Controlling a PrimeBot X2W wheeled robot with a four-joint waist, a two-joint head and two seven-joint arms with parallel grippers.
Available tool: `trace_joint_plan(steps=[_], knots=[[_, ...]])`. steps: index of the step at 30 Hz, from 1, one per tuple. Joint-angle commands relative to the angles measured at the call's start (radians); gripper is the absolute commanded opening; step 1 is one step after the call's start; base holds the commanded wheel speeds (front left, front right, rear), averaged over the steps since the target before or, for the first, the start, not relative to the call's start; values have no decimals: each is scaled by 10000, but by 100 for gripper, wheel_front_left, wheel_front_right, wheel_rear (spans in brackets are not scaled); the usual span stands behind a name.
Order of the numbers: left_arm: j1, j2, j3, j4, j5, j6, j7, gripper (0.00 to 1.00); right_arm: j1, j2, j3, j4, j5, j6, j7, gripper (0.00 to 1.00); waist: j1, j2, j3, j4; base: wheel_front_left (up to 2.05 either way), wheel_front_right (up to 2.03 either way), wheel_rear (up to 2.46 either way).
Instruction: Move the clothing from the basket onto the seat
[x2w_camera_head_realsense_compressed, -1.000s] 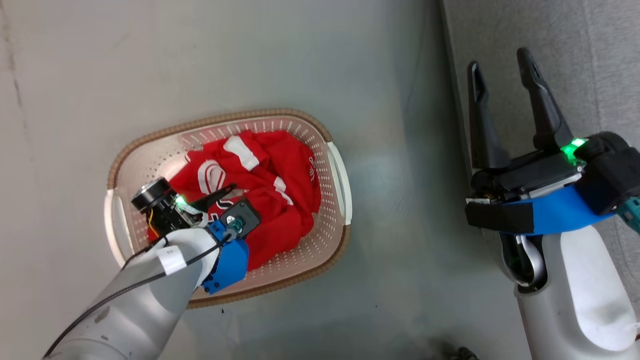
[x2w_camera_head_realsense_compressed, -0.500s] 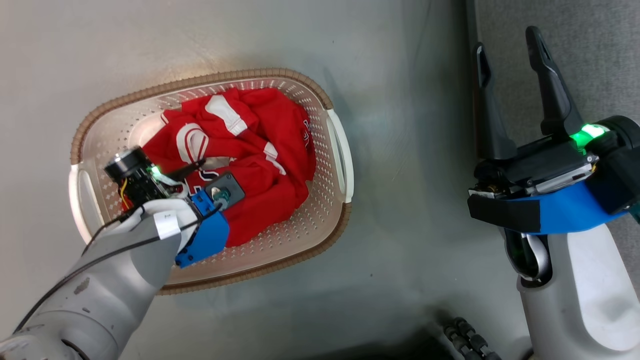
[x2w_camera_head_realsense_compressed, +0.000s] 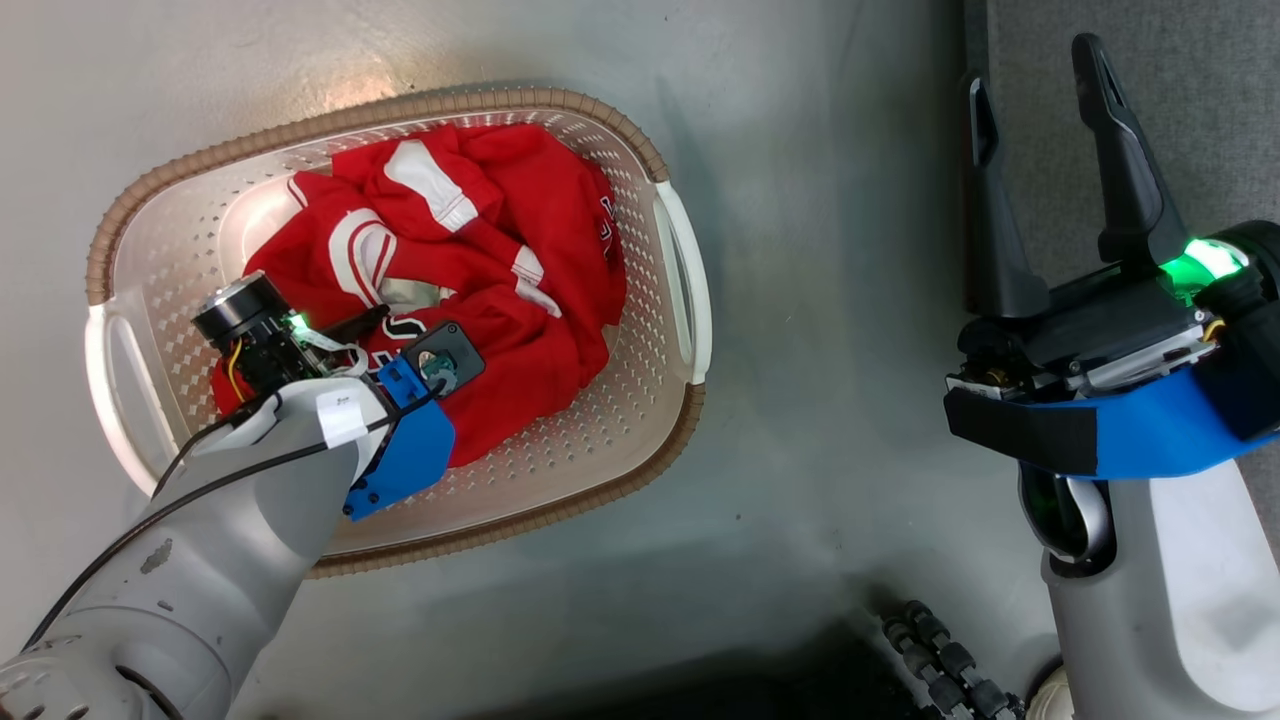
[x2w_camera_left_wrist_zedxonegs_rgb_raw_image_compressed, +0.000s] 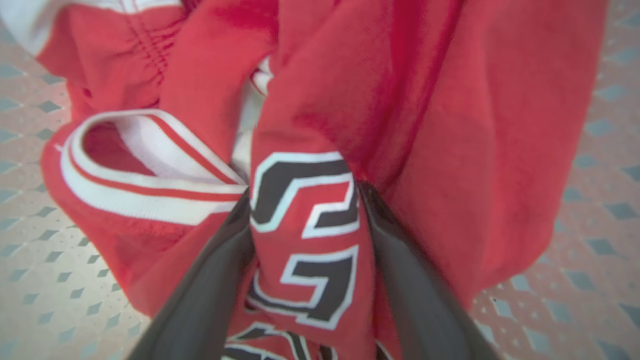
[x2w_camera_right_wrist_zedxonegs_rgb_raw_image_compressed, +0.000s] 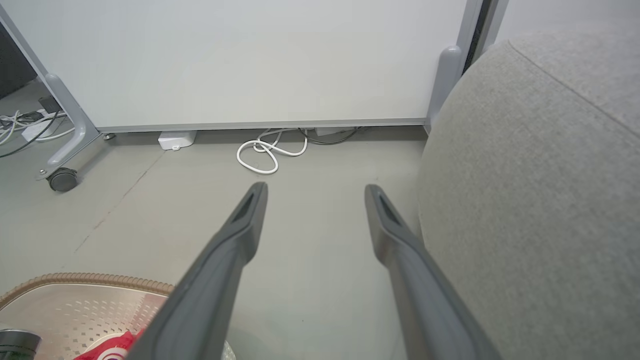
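The floor (x2w_camera_right_wrist_zedxonegs_rgb_raw_image_compressed: 310, 280) is smooth and grey, with soft glare in places. At its far side stands a white partition panel (x2w_camera_right_wrist_zedxonegs_rgb_raw_image_compressed: 250, 55) in a grey frame, on a black caster wheel (x2w_camera_right_wrist_zedxonegs_rgb_raw_image_compressed: 62, 179). A white cable (x2w_camera_right_wrist_zedxonegs_rgb_raw_image_compressed: 265, 155) lies coiled at its foot, near a small white box (x2w_camera_right_wrist_zedxonegs_rgb_raw_image_compressed: 176, 139).

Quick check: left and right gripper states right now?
Left gripper: open, astride a lettered fold of the clothing, not closed on it.
Right gripper: open, empty, beside the seat.
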Motion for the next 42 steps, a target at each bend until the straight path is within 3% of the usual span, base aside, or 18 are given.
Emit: trace_joint_plan(steps=[1, 2, 3, 4, 16, 29, 36, 42], knots=[[-139, 59, -26, -13, -39, -15, 143, 100, -35, -28, -6, -91, -74, 5, -31, 100, -1, 0, 67, -12, 0, 0, 0], [-143, 59, -26, -27, -26, -15, 199, 64, -43, -28, -9, -117, -66, 5, -31, 100, -1, 0, 88, -12, 0, 0, 0], [-143, 55, -27, -69, 8, -15, 220, 14, -51, -28, -12, -138, -61, 5, -31, 100, -1, 0, 100, -8, 0, 0, 0], [-124, 56, -26, -112, 38, -15, 228, 0, -57, -28, -15, -147, -58, 5, -31, 100, -1, 0, 101, -3, 0, 0, 0], [309, -33, -26, -628, 267, -15, -215, 0, -224, -28, 61, 113, 40, 5, -31, 100, -1, 0, -578, 140, 0, 0, 0], [849, -652, -26, -878, -153, -15, -1518, 0, 115, -30, 34, 761, 80, 5, -31, 100, -1, 0, -2713, 673, 0, 0, 0], [1152, -882, 30, -1022, -1160, -15, -2068, 0, 560, -30, -22, 1125, 125, 5, -31, 100, -1, 0, -4173, 925, 0, 0, 0], [1602, -964, 662, -1339, -2301, -15, -2296, 0, 1072, -30, -153, 1377, 190, 5, -31, 100, -1, 0, -5346, 1085, 0, 0, 0]])
